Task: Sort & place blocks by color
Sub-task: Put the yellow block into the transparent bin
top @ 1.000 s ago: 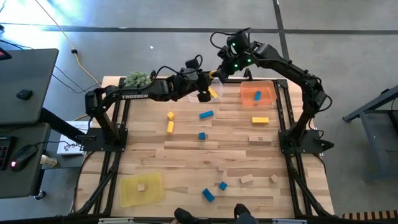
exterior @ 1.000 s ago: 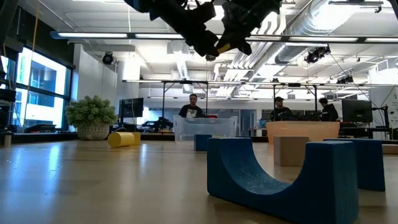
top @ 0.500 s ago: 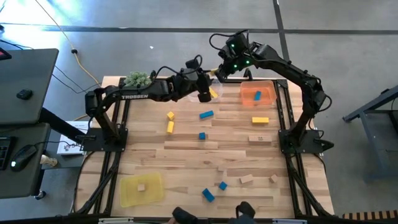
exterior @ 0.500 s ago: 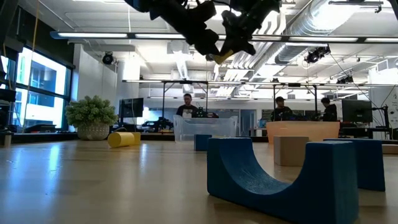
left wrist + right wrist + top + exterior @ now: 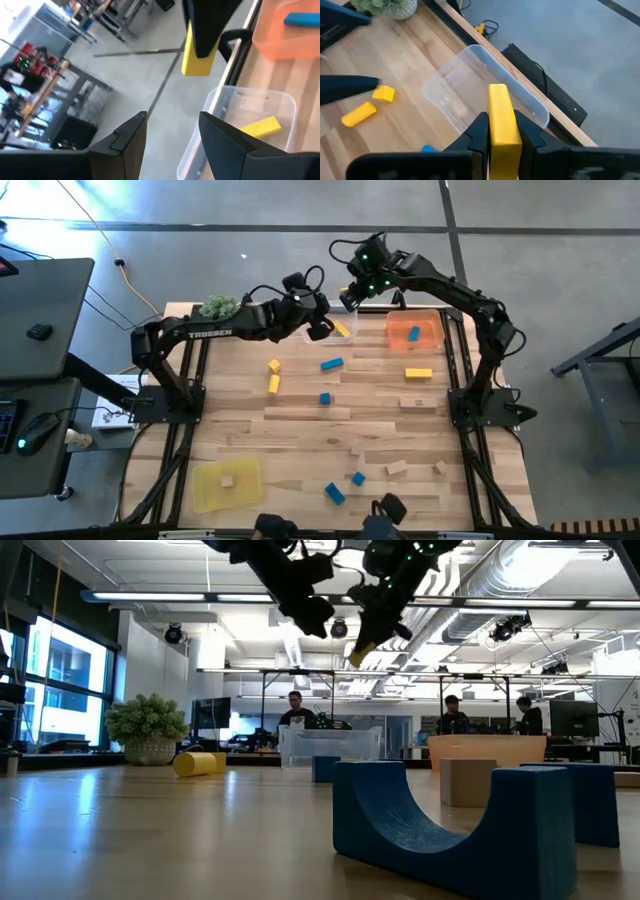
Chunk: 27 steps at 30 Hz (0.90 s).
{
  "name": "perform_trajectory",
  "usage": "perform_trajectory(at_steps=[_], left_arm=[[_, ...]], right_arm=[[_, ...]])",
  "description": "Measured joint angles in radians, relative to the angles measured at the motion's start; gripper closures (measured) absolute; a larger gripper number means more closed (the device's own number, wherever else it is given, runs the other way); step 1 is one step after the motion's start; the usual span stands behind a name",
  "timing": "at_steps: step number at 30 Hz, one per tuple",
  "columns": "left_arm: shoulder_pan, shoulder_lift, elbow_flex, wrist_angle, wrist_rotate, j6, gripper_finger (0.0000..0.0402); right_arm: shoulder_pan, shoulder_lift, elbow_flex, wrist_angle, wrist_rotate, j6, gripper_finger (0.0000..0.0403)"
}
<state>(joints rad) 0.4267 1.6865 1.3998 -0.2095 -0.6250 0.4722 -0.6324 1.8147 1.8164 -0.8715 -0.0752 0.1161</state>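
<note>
My right gripper [image 5: 351, 296] is shut on a yellow bar [image 5: 500, 116] and hovers over the far rim of the clear tray [image 5: 327, 337]. In the low view the bar [image 5: 360, 648] hangs well above the table. My left gripper [image 5: 172, 135] is open and empty. It hovers beside the clear tray [image 5: 235, 107], facing the held bar [image 5: 198, 56]. A second yellow block [image 5: 257, 127] lies in that tray. Yellow blocks [image 5: 274, 366], blue blocks [image 5: 332, 364] and wood blocks [image 5: 397, 468] lie scattered on the table. My right gripper pinches the yellow bar by one end [image 5: 503, 139] between its two fingers. The bar runs along the fingers and sticks out past their tips. It is lifted clear and slants downward below the gripper [image 5: 385, 600].
The orange tray [image 5: 432, 340] at the far right holds a blue block [image 5: 414, 333]. The yellow tray [image 5: 205, 492] at the near left holds a wood block [image 5: 227, 480]. A green plant [image 5: 221, 307] stands at the far left edge. A blue arch block [image 5: 450, 830] stands close before the low camera.
My left gripper has drawn back toward the table's left, away from the yellow bar. My right gripper has kept hold of the bar and turned, so the bar now points down and hangs lower than before.
</note>
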Motion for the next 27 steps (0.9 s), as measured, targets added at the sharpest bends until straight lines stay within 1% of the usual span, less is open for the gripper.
perform_trajectory(at_steps=[6, 12, 16, 20, 24, 27], left_arm=[[0.076, -0.040, 0.000, -0.128, 0.143, -0.162, 0.0232], [0.153, -0.054, 0.000, -0.266, 0.248, -0.265, 0.0232], [0.178, -0.054, -0.001, -0.374, 0.318, -0.316, 0.0232], [0.183, -0.055, -0.001, -0.449, 0.346, -0.323, 0.0232], [0.179, -0.055, -0.001, -0.460, 0.366, -0.336, 0.0232], [0.179, -0.056, -0.001, -0.464, 0.416, -0.369, 0.0232]], right_arm=[[0.000, 0.065, 0.000, 0.046, -0.005, 0.000, 0.0367], [0.000, 0.138, 0.000, 0.052, -0.008, 0.039, 0.0367], [0.000, 0.202, 0.000, 0.056, -0.052, 0.060, 0.0367], [0.007, 0.251, 0.000, 0.071, -0.068, 0.063, 0.0367], [0.013, 0.292, 0.000, 0.087, -0.099, 0.067, 0.0367], [0.020, 0.315, 0.000, 0.095, -0.101, 0.067, 0.0367]])
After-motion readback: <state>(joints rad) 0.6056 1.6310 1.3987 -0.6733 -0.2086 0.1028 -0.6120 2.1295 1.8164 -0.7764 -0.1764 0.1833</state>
